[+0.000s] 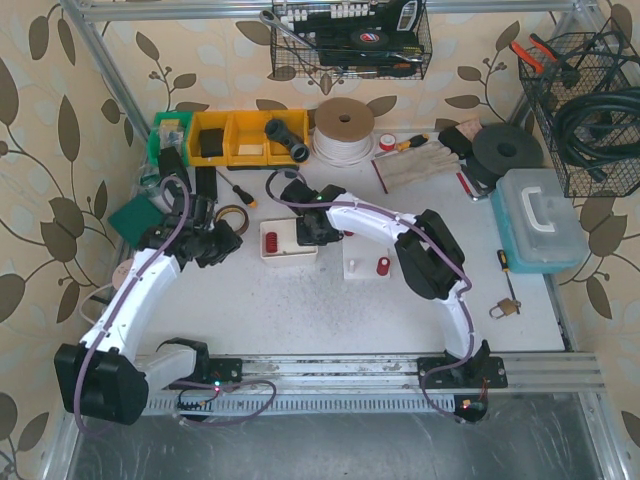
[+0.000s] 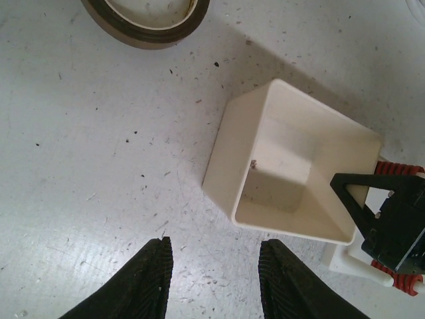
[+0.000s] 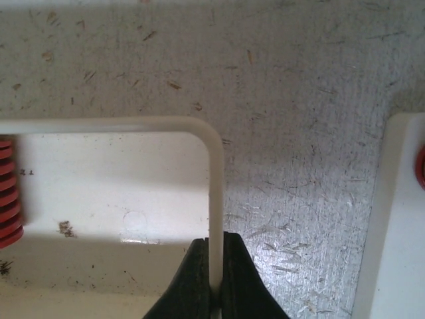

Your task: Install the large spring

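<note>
Zero seating done, by my reading: the large spring lies inside the tray, while the white base waits right of the tray. Right gripper jaws are clamped on the tray wall. Left gripper, left of the tray, has jaws apart and empty.

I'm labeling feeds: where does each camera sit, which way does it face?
Top external: above and behind the bases, looking down on the table; left arm, right arm show.
Left wrist: faces down at the white tray; open left claw shows.
Right wrist: faces down; right claw shut on that white tray's wall.
Shared: the white tray.
</note>
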You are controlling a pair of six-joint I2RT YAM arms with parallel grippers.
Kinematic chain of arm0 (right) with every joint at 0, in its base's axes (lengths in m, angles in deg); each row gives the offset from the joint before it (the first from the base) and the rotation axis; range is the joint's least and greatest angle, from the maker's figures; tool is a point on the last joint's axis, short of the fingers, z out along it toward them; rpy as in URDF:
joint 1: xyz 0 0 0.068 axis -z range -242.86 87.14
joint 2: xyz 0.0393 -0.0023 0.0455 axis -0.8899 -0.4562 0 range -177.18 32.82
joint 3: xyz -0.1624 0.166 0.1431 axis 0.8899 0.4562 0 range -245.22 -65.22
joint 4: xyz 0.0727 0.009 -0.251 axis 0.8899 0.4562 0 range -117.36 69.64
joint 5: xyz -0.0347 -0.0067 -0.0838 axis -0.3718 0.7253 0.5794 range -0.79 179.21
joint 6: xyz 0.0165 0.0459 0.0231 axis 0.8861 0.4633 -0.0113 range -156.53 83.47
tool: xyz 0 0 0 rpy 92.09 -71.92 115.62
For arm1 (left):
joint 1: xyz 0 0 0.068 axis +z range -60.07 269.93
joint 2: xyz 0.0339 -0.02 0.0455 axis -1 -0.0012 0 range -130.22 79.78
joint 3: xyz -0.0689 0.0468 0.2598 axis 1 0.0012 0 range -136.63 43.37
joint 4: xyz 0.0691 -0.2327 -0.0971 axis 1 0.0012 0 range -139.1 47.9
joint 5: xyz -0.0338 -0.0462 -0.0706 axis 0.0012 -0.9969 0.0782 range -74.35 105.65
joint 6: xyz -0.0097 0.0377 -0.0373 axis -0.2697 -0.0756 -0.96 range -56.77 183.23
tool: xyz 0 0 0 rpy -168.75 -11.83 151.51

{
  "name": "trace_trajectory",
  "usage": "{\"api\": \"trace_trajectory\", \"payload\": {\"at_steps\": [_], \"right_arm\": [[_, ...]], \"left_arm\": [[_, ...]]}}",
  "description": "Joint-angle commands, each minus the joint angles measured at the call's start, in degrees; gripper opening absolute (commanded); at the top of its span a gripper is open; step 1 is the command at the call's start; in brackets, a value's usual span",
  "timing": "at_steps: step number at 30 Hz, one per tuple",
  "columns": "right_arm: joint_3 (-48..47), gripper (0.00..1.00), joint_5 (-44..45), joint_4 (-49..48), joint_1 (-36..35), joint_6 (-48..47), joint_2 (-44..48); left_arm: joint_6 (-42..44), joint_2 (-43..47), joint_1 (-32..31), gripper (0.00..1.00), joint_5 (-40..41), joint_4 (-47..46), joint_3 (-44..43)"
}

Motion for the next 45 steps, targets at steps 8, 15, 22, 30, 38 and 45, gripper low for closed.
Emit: {"api": "trace_trajectory", "payload": {"at_steps": [8,15,22,30,38,45], "right_arm": [[1.05,0.41,3.79,1.28,-0.29,4.05,3.61],[1.57,0.42,3.84,1.52,-0.63,2.57,10.03],[8.74,0.43,3.88,-1.62,-0.64,-0.94,23.95],[40.94,0.54,1.14,-29.22,-0.09,-7.19,51.51],[57.53,0.64,-3.36,-43.91,1.26,-6.87,61.02],[68.30,0.64,-10.57,-60.84,1.31,-7.02,63.41]], "left_arm": [[-0.21,-2.68,0.56,0.41,-3.22,1.57,-5.03],[1.35,-5.57,-0.16,0.42,-2.59,3.23,-9.64],[8.03,-16.21,-6.18,0.48,-1.53,4.75,-18.95],[13.77,-30.86,-11.84,0.51,4.41,7.66,-27.86],[13.93,-37.26,-17.18,0.50,11.19,8.46,-29.25],[11.52,-39.81,-17.50,0.48,13.53,4.07,-25.01]]}}
